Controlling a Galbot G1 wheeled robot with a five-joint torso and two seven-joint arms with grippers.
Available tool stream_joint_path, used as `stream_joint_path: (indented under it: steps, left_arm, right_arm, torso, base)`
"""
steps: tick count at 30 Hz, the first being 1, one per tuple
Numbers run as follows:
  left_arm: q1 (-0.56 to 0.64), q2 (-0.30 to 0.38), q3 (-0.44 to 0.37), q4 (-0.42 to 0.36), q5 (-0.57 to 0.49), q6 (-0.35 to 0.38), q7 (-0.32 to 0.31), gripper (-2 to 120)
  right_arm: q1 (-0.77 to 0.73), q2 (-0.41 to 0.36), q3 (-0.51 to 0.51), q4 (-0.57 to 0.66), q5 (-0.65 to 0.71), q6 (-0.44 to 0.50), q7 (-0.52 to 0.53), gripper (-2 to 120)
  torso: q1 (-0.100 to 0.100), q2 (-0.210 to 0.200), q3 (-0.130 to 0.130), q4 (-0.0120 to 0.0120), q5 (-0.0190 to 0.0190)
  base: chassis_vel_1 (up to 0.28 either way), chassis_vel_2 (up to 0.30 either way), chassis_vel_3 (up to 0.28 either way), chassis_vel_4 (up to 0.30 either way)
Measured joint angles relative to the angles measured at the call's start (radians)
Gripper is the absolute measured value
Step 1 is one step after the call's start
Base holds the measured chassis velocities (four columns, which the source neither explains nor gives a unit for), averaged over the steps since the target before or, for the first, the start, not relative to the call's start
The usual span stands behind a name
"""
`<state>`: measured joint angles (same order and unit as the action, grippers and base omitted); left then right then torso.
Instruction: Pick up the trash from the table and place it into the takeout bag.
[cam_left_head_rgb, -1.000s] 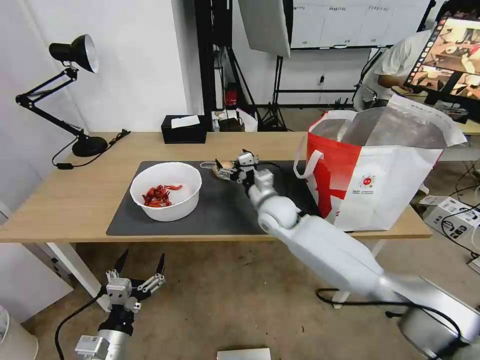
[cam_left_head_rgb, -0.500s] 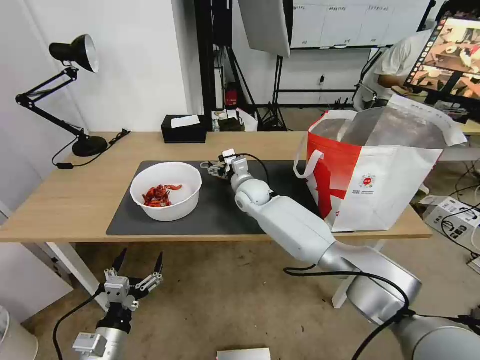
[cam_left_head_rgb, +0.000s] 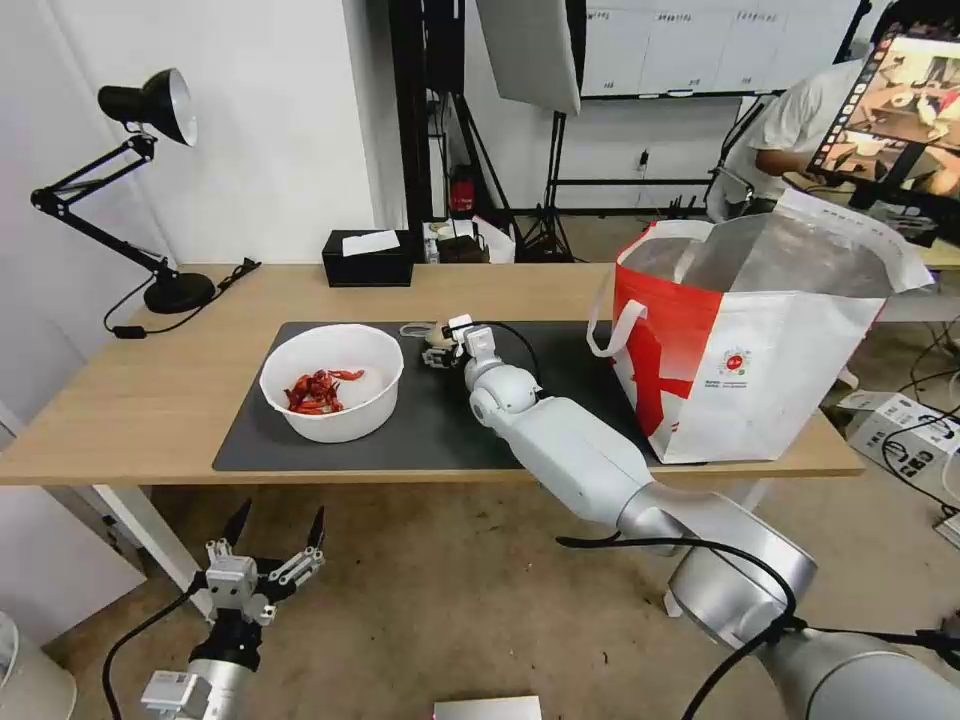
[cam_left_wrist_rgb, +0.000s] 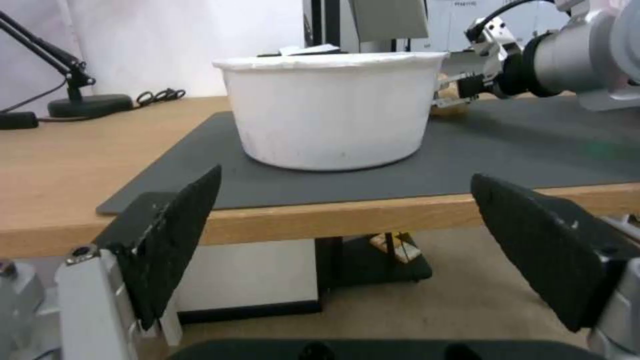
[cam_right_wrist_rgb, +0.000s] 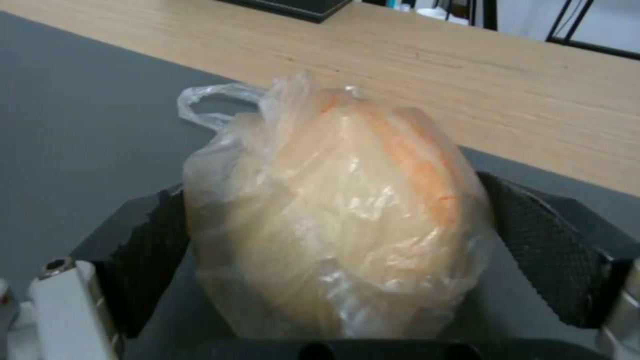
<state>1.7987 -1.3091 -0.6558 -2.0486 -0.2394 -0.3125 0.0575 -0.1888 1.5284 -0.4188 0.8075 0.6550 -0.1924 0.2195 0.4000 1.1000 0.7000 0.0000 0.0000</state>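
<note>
Your right tool (cam_right_wrist_rgb: 333, 270) is closing on the bagged beige ball (cam_right_wrist_rgb: 333, 220) on the desk (cam_left_head_rgb: 150, 400) for lifting; left tool (cam_left_head_rgb: 270, 560) hangs spread.

Black desk lamp (cam_left_head_rgb: 150, 110) with articulated arm, base on the far left of the tabletop. Black tissue box (cam_left_head_rgb: 368, 259) at the rear edge. Display monitor (cam_left_head_rgb: 905, 95), upper right.

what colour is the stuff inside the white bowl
Red, crayfish shells in the bowl; head view shows it best.
</note>
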Motion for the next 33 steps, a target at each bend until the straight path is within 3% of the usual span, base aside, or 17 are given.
stream_joint_path:
  steps: [11, 14, 19, 24, 25, 27, 31, 33]
  left_arm:
    - [0.009, -0.015, -0.001, -0.004, 0.013, -0.013, 0.000, 100]
    - [0.014, -0.015, -0.002, -0.006, 0.017, -0.018, 0.000, 100]
    - [0.020, -0.021, -0.002, -0.012, 0.022, -0.022, 0.000, 100]
    - [0.032, -0.027, -0.002, -0.022, 0.031, -0.027, 0.001, 100]
    - [0.032, -0.027, -0.002, -0.022, 0.031, -0.027, 0.001, 100]
    - [0.034, -0.031, -0.002, -0.027, 0.034, -0.028, 0.002, 100]
    - [0.035, -0.036, 0.003, -0.031, 0.042, -0.029, 0.002, 100]
    - [0.035, -0.042, 0.013, -0.031, 0.052, -0.029, 0.002, 100]
  right_arm:
    - [-0.011, 0.004, 0.003, 0.010, 0.003, -0.004, -0.010, 61]
    - [-0.028, -0.015, 0.002, 0.045, 0.011, -0.002, 0.001, 47]
    - [-0.050, -0.044, 0.001, 0.109, 0.018, 0.007, 0.024, 34]
    - [-0.134, -0.160, 0.000, 0.341, 0.017, 0.040, 0.106, 14]
    - [-0.134, -0.160, 0.000, 0.341, 0.017, 0.040, 0.106, 14]
    - [-0.208, -0.249, 0.007, 0.525, -0.023, 0.072, 0.162, 8]
    - [-0.285, -0.326, 0.028, 0.673, -0.082, 0.123, 0.202, 7]
    - [-0.392, -0.394, 0.068, 0.826, -0.174, 0.172, 0.239, 7]
  torso:
    - [0.000, 0.000, 0.000, 0.0000, 0.0000]
    - [0.000, 0.000, 0.000, 0.0000, 0.0001]
    - [0.000, 0.000, 0.000, 0.0001, 0.0001]
    - [0.000, 0.000, 0.000, 0.0003, 0.0003]
    - [0.000, 0.000, 0.000, 0.0003, 0.0003]
    - [0.000, 0.000, 0.000, 0.0000, 0.0005]
    - [0.000, 0.000, 0.000, -0.0002, 0.0002]
    - [0.000, 0.000, 0.000, 0.0000, 0.0006]
  base:
    - [0.000, 0.000, 0.000, 0.000]
    - [0.000, 0.000, 0.000, 0.000]
    - [0.000, 0.000, 0.000, 0.000]
    - [0.000, 0.000, 0.000, 0.000]
    - [0.000, 0.000, 0.000, 0.000]
    - [0.000, 0.000, 0.000, 0.000]
    - [0.000, 0.000, 0.000, 0.000]
    - [0.000, 0.000, 0.000, 0.000]
